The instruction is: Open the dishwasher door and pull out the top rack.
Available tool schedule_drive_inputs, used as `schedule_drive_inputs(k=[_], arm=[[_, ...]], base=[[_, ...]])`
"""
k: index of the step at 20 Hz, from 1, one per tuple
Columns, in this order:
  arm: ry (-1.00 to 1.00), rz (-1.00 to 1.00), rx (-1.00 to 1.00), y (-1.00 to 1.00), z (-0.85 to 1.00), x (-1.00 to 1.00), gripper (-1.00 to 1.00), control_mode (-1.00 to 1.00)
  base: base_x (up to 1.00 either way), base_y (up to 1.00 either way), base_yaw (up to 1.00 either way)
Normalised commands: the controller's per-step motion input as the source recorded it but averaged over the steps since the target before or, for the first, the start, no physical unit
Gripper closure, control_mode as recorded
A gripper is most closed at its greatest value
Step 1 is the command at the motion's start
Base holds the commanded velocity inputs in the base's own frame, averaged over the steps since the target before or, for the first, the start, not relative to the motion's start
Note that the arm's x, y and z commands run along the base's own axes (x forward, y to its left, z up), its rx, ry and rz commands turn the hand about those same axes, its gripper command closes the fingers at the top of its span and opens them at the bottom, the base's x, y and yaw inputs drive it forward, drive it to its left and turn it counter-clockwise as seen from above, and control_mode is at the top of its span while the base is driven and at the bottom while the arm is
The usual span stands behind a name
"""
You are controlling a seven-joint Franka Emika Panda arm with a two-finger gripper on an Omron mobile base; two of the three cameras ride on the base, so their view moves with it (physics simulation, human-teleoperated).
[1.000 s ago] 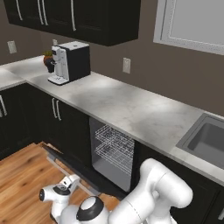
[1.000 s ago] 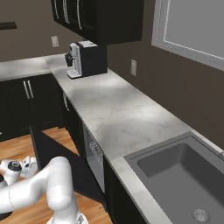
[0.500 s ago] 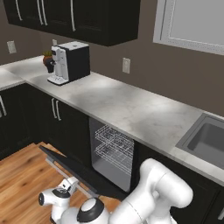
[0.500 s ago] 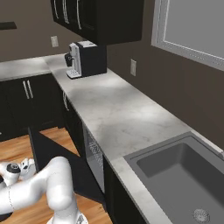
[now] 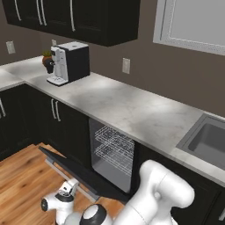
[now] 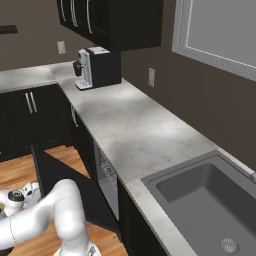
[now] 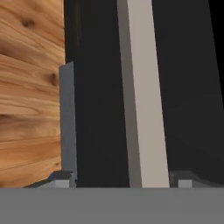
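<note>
The dishwasher door (image 5: pixel 90 173) hangs tilted partway down over the wooden floor, and in the right base view the dishwasher door (image 6: pixel 65 182) is a dark slab. Its silver bar handle (image 7: pixel 142 96) runs up the hand view. My gripper (image 7: pixel 122 181) is open and straddles that bar, with its fingertips (image 7: pixel 61 178) well apart on either side. From the left base view the gripper (image 5: pixel 70 189) sits low at the door's outer edge. Inside the open cavity the top rack (image 5: pixel 115 139) of light wire sits pushed in above the lower rack (image 5: pixel 112 159).
A black coffee machine (image 5: pixel 70 61) stands on the marble counter (image 5: pixel 132 110). A sink (image 5: pixel 208 140) lies at the right. Black cabinet doors (image 5: pixel 66 127) flank the dishwasher on the left. Wooden floor (image 5: pixel 22 176) spreads in front of the open door.
The jaws have spread from shut on the door handle to open around it. The door has swung a little further down.
</note>
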Motion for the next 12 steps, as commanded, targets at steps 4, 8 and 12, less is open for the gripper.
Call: schedule_drive_inputs(k=[4, 8, 12], arm=[[-0.42, 0.0, -0.09, 0.45, 0.12, -0.95, -1.0, -1.0], [-0.45, 0.0, -0.12, 0.55, 0.18, -0.97, -1.0, -1.0], [-0.41, -0.02, -0.1, 0.52, 0.39, -0.78, -1.0, -1.0]], base=[[0.0, 0.0, 0.0], [0.0, 0.0, 0.0], [0.0, 0.0, 0.0]])
